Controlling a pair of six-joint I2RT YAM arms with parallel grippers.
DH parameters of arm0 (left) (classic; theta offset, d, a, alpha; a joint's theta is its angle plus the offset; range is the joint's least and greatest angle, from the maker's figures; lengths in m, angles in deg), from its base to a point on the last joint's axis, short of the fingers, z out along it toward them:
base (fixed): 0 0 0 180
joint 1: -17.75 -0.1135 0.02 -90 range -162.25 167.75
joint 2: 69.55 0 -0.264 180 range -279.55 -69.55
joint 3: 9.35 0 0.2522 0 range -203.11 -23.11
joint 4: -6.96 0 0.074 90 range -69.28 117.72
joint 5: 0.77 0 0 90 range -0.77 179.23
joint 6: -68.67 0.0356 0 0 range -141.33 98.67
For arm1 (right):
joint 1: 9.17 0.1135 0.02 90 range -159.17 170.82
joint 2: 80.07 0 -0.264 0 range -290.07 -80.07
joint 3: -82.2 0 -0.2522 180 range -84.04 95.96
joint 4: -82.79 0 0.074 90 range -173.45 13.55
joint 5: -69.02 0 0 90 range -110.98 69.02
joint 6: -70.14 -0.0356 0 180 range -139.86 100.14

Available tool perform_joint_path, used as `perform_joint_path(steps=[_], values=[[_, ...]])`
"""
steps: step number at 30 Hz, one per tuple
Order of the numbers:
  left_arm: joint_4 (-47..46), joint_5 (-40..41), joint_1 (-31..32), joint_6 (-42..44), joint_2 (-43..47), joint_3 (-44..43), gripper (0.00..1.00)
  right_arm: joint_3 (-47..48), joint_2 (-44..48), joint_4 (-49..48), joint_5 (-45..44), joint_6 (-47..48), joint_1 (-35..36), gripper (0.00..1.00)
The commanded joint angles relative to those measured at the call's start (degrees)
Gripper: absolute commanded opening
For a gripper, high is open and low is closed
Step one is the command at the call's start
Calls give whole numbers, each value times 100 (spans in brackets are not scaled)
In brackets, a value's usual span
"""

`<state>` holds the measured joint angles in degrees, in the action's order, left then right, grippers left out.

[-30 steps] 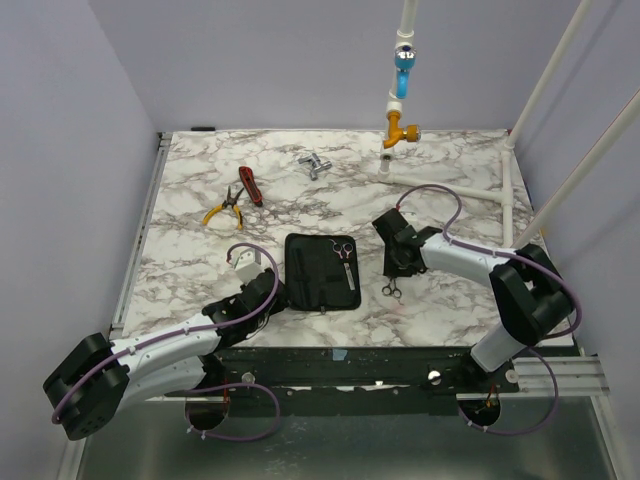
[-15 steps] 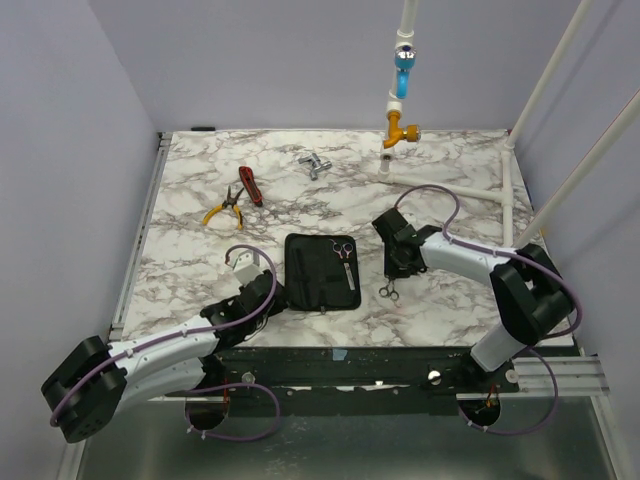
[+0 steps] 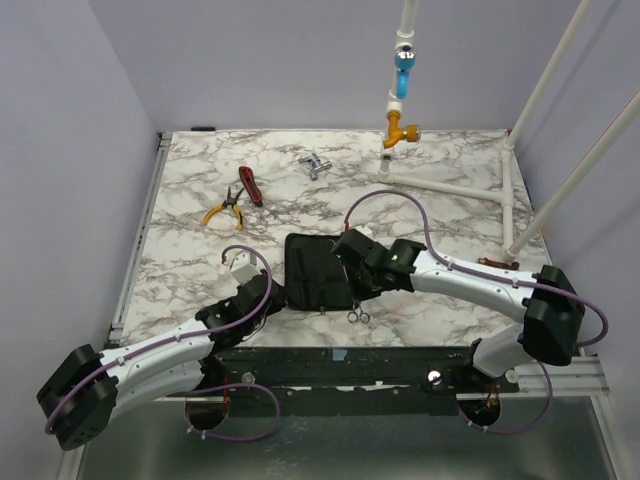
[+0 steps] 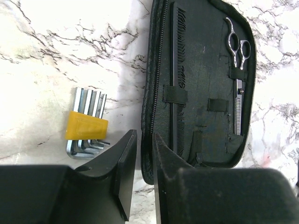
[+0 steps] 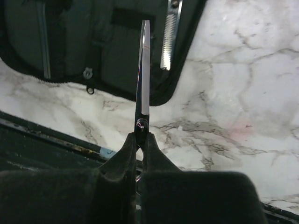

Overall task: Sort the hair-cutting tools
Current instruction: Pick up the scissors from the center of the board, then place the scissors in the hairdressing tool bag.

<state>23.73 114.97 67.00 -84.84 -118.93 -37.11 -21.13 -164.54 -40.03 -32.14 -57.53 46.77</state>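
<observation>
An open black case [image 3: 312,275] lies near the table's front edge. The left wrist view shows a slim black comb [image 4: 177,70] strapped in its left half and silver scissors [image 4: 238,60] in its right half. My right gripper [image 3: 352,298] hangs over the case's near right corner, shut on a second pair of scissors [image 5: 142,70]. Their blades point out over the case [image 5: 93,46], and their loops [image 3: 357,316] show below the gripper [image 5: 141,137]. My left gripper [image 4: 142,154] is at the case's near left corner. Its jaws stand a narrow gap apart, with the case rim showing in the gap.
A set of hex keys in a yellow holder [image 4: 86,128] lies just left of the case. Yellow-handled pliers [image 3: 222,210], a red-handled tool [image 3: 250,186] and a small metal fitting [image 3: 315,165] lie at the back. White pipes [image 3: 450,187] run along the back right.
My right gripper shut on the scissors lying right of the case and carried them left over its near right corner. The left jaws have narrowed at the case's corner.
</observation>
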Motion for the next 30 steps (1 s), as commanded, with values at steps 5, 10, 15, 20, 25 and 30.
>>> perform_joint_path(steps=[5, 10, 15, 20, 25, 30], values=[[139, 107, -4, 39, 32, -24, 9, 81, -646, 45, 569, -183, 199, 1], [35, 57, -3, 96, 50, 2, 0, 117, -899, -111, 737, -110, 225, 1], [-114, -37, -2, 145, 1, 18, 0, 161, -1194, -313, 874, -49, 226, 1], [3, 45, 1, 107, -32, 12, 0, 280, -1517, -399, 805, 12, 224, 1], [79, 143, -3, 105, 141, 74, 0, 467, -1784, -451, 697, 46, 224, 1], [77, 98, -4, 159, 251, 112, 0, 672, -2026, -431, 532, 182, 227, 1]])
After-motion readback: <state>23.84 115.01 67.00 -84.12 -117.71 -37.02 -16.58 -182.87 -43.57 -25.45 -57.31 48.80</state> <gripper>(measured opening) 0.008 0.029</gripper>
